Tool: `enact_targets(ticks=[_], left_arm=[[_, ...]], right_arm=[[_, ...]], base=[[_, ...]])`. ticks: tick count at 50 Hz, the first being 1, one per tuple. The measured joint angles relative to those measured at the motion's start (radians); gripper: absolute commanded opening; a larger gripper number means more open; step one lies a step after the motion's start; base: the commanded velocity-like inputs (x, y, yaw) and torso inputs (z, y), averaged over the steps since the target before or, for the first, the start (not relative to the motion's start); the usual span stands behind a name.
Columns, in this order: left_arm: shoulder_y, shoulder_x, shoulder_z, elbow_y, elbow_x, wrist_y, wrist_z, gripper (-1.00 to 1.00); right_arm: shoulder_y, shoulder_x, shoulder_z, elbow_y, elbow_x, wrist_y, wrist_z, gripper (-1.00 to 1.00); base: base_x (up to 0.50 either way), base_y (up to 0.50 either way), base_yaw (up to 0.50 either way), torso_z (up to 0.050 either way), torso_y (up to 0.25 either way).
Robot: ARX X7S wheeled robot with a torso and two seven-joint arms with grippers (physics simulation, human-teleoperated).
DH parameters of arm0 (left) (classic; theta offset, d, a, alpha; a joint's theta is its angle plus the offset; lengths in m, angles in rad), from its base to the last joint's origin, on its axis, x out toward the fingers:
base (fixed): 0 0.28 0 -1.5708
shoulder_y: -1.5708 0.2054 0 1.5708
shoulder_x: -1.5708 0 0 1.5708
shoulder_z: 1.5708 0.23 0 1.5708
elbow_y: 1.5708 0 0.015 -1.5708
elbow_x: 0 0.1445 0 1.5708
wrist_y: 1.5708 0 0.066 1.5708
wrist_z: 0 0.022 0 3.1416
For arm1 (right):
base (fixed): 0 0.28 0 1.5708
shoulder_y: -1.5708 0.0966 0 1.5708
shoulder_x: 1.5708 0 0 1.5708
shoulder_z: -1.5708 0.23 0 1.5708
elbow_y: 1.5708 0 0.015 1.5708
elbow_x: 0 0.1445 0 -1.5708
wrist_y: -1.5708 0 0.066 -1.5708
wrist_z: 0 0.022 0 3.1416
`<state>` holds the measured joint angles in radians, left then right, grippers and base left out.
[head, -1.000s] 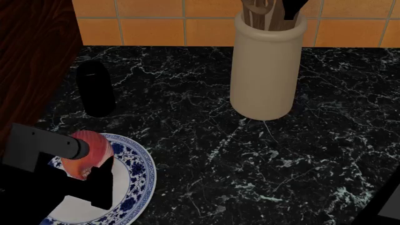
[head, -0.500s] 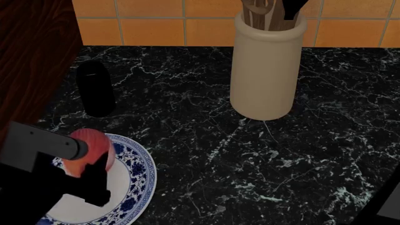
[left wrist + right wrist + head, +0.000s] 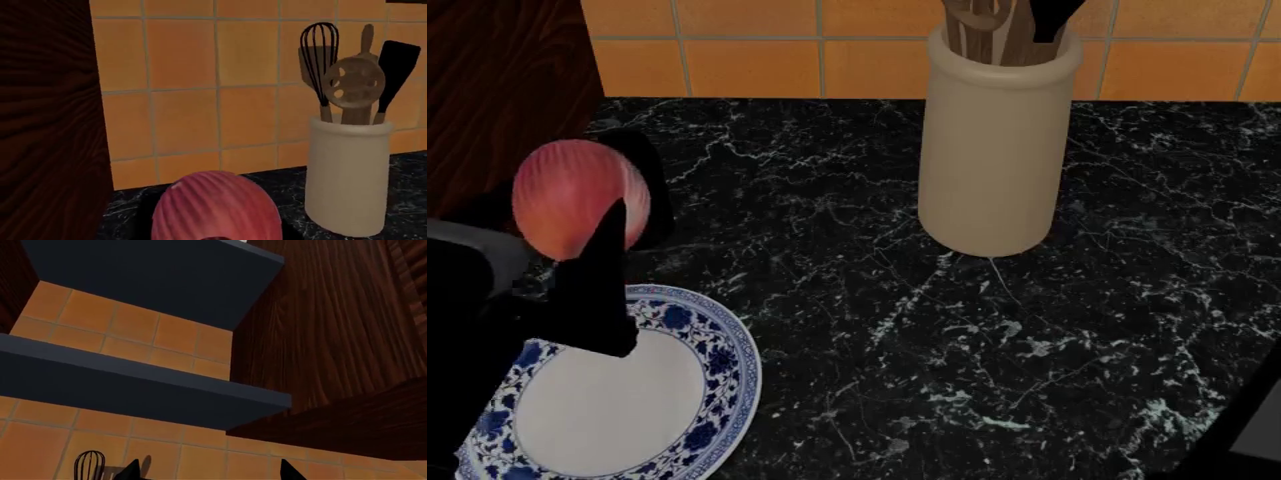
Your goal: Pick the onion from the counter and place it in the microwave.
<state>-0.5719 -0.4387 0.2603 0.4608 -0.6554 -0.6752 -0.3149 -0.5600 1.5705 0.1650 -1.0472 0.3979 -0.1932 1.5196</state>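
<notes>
My left gripper point(image 3: 563, 228) is shut on the red-orange onion point(image 3: 571, 193) and holds it in the air above the black veined counter point(image 3: 868, 300), beyond the far edge of the plate. One black finger point(image 3: 597, 285) runs down the onion's right side; the other is hidden. In the left wrist view the onion point(image 3: 215, 206) fills the lower middle, close to the camera. My right gripper point(image 3: 210, 472) is open and empty, raised, facing the tiled wall; only its two fingertips point(image 3: 130, 470) show. The microwave is out of view.
A blue-and-white plate point(image 3: 714, 360) lies on the counter at the front left. A black cylinder point(image 3: 651, 190) stands just behind the onion. A cream utensil crock point(image 3: 985, 140) stands at the back. Dark wood panel point(image 3: 494, 90) at left; dark shelves point(image 3: 133, 385) overhead.
The left gripper has lifted the onion off the plate, up and toward the back left. The plate's middle now shows bare.
</notes>
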Motion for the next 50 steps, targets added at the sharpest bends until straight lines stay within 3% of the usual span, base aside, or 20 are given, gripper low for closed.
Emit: enact_targets(ticks=[28,50], left_arm=[[0.016,0.048,-0.074,0.131,0.116,0.306,0.007,-1.0],[-0.279,0.045,-0.039,0.202,0.086,0.124,-0.057,-1.0]], right_arm=[[0.033,0.0,-0.001,0.0,0.022,-0.002,-0.021,1.0],[0.042,0.0,-0.021,0.0,0.007,-0.021,-0.019,1.0]], base=[[0.0,0.0,0.0,0.0,0.0],[0.0,0.0,0.0,0.0,0.0]])
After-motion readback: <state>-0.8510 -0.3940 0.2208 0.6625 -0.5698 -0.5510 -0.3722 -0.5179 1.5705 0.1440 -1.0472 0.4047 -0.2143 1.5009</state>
